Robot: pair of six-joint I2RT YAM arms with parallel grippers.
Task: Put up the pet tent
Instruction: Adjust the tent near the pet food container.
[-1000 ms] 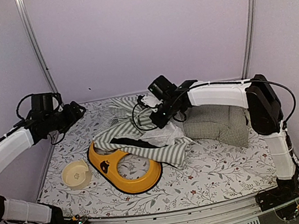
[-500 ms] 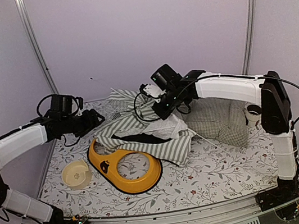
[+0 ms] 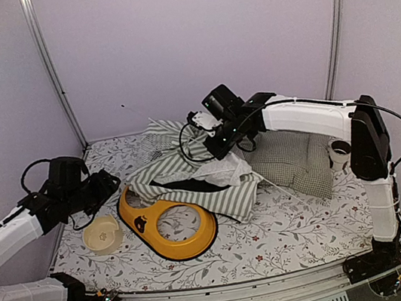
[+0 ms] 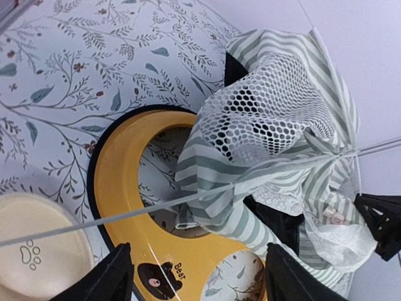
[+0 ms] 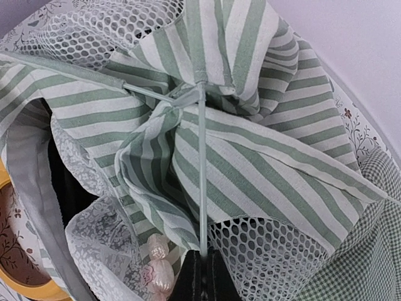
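Find the pet tent (image 3: 198, 185) crumpled mid-desk, its thin pole (image 5: 202, 188) pinched by the right claw (image 3: 213, 151). Lift slowly, letting that pole bow without snagging mesh. Expect limp green-striped cloth, honeycomb netting, a springy rod. Further left, see a glossy yellow feeder (image 3: 135, 210), then the left claw (image 3: 108, 185) spread and empty.

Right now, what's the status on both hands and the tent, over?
Left hand open, empty, short of the tent. Right hand shut on a tent pole. Pet tent collapsed, slumped partly over the yellow bowl stand.
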